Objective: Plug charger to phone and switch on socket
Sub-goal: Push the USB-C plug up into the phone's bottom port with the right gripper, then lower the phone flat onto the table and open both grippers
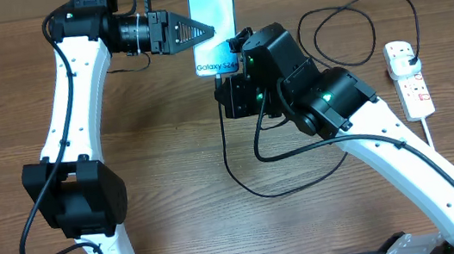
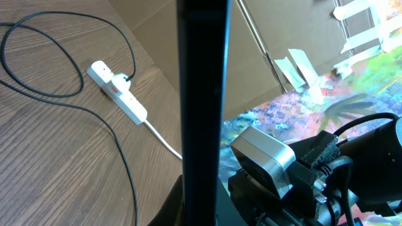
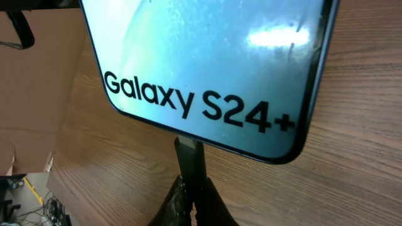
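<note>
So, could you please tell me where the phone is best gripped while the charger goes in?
I'd pinch the phone across its thin faces at the long edge facing the left hand, coming in sideways. That leaves the short edge by the Galaxy text free for the charger tip in the right hand.

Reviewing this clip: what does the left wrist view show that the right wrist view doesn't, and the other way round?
Only the left wrist view shows the socket lying on the table, with the charger plugged in by its white plug and its cable looping away. It sees the phone edge-on, as a dark bar.
Only the right wrist view shows the phone's lit screen with the "Galaxy S24+" text. It also shows the charger's connector tip meeting the phone's bottom edge, pinched by the right fingers.
Both views show the phone and the wooden table.
</note>
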